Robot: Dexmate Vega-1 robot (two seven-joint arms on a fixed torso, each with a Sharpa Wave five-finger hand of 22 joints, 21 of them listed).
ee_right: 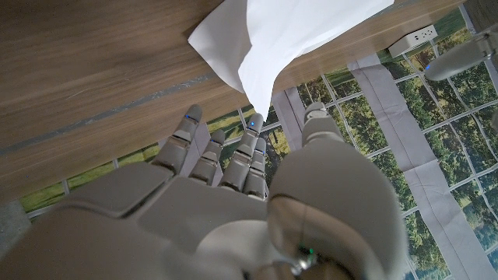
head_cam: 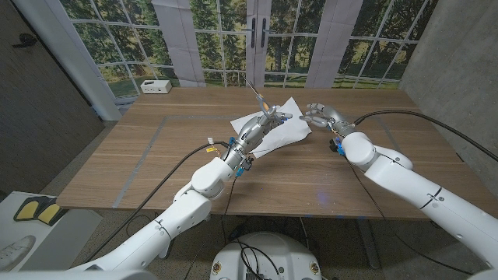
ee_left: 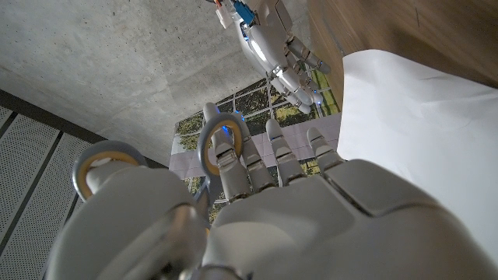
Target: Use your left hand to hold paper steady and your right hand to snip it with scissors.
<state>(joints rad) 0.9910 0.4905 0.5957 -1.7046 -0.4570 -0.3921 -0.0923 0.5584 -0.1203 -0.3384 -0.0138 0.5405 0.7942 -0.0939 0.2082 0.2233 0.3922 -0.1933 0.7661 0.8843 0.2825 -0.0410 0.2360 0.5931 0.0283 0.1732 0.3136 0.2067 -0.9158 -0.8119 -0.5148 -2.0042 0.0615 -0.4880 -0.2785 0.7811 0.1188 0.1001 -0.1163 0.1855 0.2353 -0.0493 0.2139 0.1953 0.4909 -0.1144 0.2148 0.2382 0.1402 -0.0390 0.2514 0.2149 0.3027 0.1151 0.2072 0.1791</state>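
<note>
The left hand (head_cam: 261,124) covers the middle of the paper (head_cam: 289,132), but is held above the sheet, not pressing it. It holds the scissors (head_cam: 260,102); in the left wrist view its fingers (ee_left: 233,155) pass through the metal loops (ee_left: 214,136), and the blades point up and away. The white paper lies creased on the far middle of the desk (head_cam: 156,155), one corner lifted. Just right of it, the right hand (head_cam: 323,117) hovers with fingers (ee_right: 253,152) loosely curled, holding nothing.

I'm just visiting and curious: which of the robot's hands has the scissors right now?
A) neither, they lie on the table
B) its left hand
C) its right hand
B: the scissors have their ring handles around fingers of the left hand, over the paper; the right hand holds nothing.
</note>
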